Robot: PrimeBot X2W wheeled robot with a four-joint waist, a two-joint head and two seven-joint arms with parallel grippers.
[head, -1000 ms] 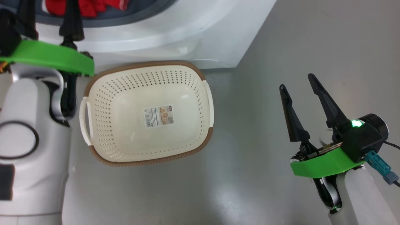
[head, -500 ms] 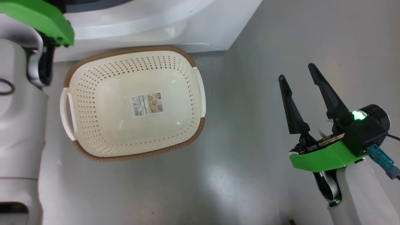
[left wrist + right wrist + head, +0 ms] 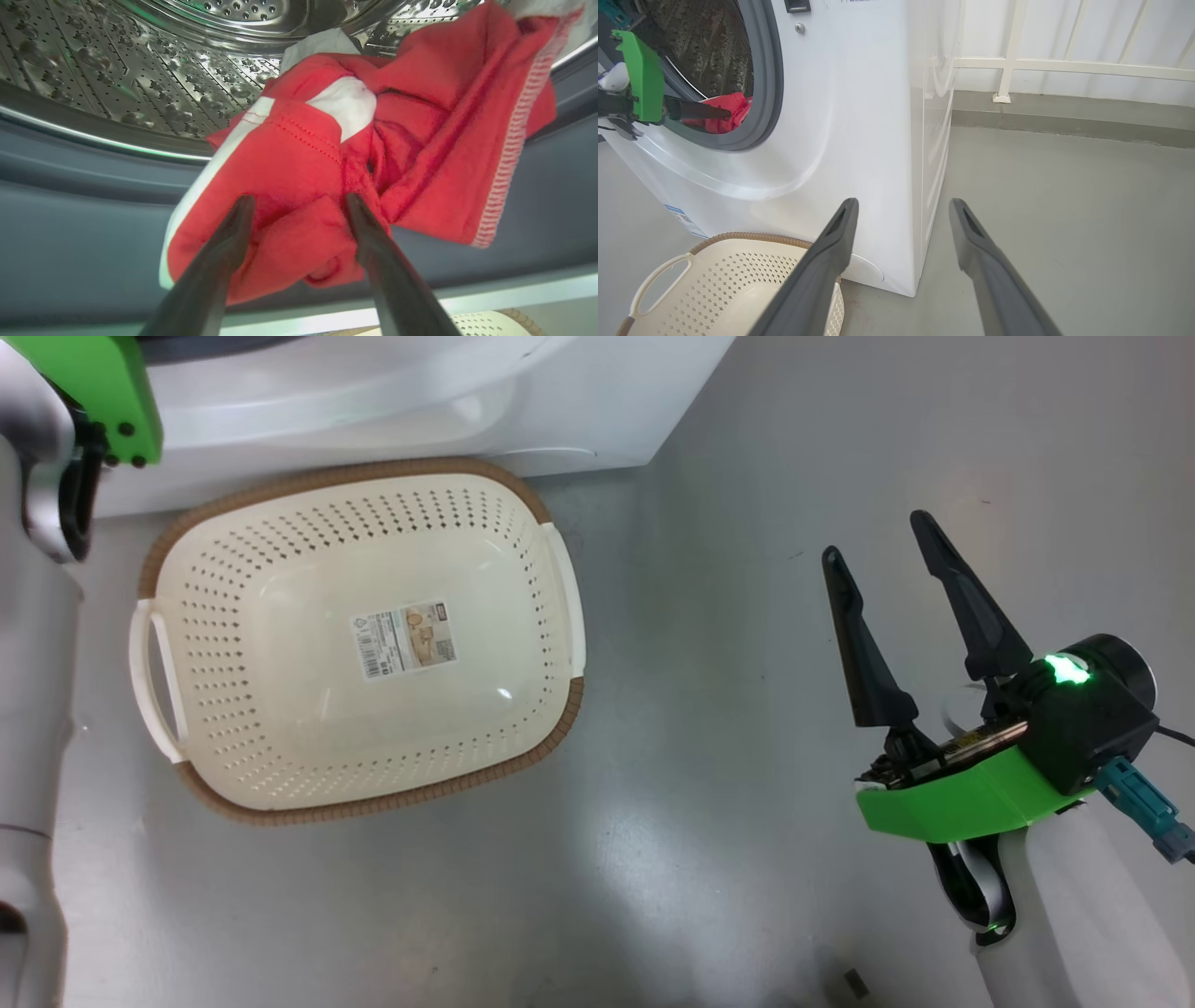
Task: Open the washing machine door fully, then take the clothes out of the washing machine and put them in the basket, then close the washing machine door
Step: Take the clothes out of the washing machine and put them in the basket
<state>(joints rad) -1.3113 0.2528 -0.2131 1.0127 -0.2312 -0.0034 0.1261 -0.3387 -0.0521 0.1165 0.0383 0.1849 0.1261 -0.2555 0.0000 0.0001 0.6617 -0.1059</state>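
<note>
At the left, the left gripper (image 3: 297, 205) reaches into the mouth of the washing machine (image 3: 859, 116), its fingers spread wide either side of a fold of the red clothes (image 3: 420, 116), which lie over the grey gasket (image 3: 84, 233) at the drum's (image 3: 140, 56) front. The basket (image 3: 233, 747) sits on the floor (image 3: 709, 644) just before the machine. Well to its right, the right gripper (image 3: 875, 534) hangs over the floor, fingers wide apart and holding nothing.
</note>
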